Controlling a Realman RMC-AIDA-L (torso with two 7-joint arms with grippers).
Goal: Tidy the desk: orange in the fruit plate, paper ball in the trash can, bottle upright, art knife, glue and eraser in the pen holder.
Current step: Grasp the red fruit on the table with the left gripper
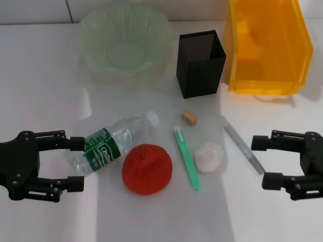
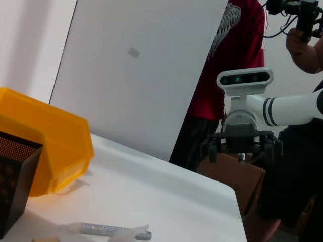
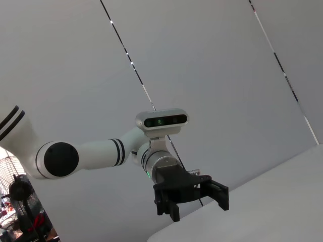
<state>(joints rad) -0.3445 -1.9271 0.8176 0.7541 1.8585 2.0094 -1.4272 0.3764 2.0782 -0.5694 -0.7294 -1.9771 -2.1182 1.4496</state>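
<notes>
A white bench (image 1: 45, 101) carries everything. At the back stand the fruit plate (image 1: 91, 30), the pen holder (image 1: 201, 70) and the trash can (image 1: 267, 50). Nearer lie the bottle (image 1: 113, 141) on its side, the orange (image 1: 147, 169), a green knife (image 1: 187, 157), the paper ball (image 1: 210, 156), the eraser (image 1: 189, 117) and a grey glue stick (image 1: 244, 148).

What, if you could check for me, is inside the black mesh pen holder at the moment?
Nothing shows inside the pen holder in the head view: only its mesh inner walls. Its floor is hidden by the front wall. The eraser lies on the desk in front of it.
</notes>
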